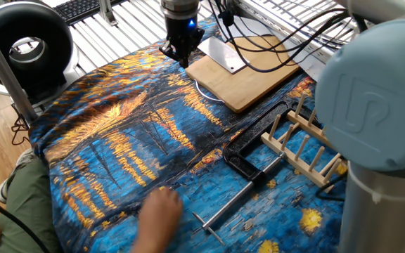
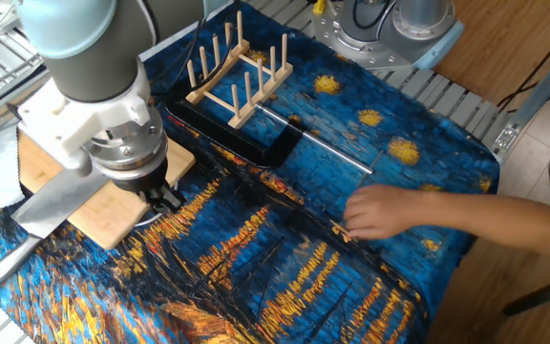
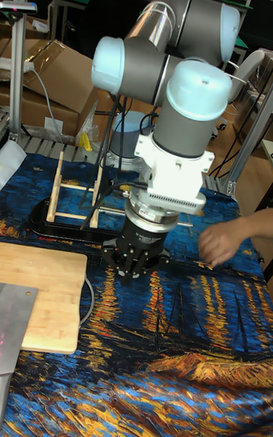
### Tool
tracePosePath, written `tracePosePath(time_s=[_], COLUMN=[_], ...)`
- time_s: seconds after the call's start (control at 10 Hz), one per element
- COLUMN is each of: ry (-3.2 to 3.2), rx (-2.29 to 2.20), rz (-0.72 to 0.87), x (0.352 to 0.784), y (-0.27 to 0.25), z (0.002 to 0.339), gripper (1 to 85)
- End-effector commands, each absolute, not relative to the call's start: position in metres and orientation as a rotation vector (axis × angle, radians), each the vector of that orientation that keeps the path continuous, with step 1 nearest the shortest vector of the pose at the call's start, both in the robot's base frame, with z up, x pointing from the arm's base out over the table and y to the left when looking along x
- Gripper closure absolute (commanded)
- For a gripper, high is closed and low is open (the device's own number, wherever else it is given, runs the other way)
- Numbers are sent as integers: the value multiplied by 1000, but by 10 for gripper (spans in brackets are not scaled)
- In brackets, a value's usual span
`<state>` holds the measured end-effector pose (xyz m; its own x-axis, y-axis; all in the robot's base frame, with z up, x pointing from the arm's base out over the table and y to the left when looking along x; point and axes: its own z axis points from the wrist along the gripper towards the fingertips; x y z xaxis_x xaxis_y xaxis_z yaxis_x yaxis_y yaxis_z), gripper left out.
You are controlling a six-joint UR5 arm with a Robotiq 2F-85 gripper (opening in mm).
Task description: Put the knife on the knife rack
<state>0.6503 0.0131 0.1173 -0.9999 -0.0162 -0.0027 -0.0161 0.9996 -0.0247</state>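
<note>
The knife lies flat with its broad grey blade (image 2: 57, 199) on the wooden cutting board (image 2: 113, 212) and its steel handle (image 2: 6, 260) resting on the cloth beyond the board's edge. Its blade also shows in the other views (image 1: 223, 55) (image 3: 10, 325). My gripper (image 2: 165, 199) (image 1: 178, 53) (image 3: 137, 265) hangs just off the board's corner, well above the cloth, beside the blade and not touching it. Its fingers look apart, with nothing between them. The knife rack (image 2: 237, 69) (image 1: 308, 144) (image 3: 76, 190) stands upright with bare pegs, past the board.
A black clamp (image 2: 246, 145) with a thin steel rod (image 2: 325, 145) lies right beside the rack. A person's hand (image 2: 380, 212) (image 1: 157, 214) rests on the blue and orange cloth. The arm's grey body (image 1: 371, 105) hides part of the rack.
</note>
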Motion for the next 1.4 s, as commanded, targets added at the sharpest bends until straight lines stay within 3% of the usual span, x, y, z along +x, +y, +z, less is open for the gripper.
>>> tracePosePath(time_s=[0.0,0.2,0.4,0.6,0.9,1.2,1.3], ry=[3114,3111,3116,3112,3109,3090,3067], rx=[8,-45,-140,-182,-185,-72,-22], rz=[-3,-4,12,-82,-121,-133,-246], x=[659,660,700,719,724,729,733], y=[19,19,0,-18,-25,-27,-47], z=[117,117,87,69,64,65,67], gripper=[697,697,697,700,737,717,717])
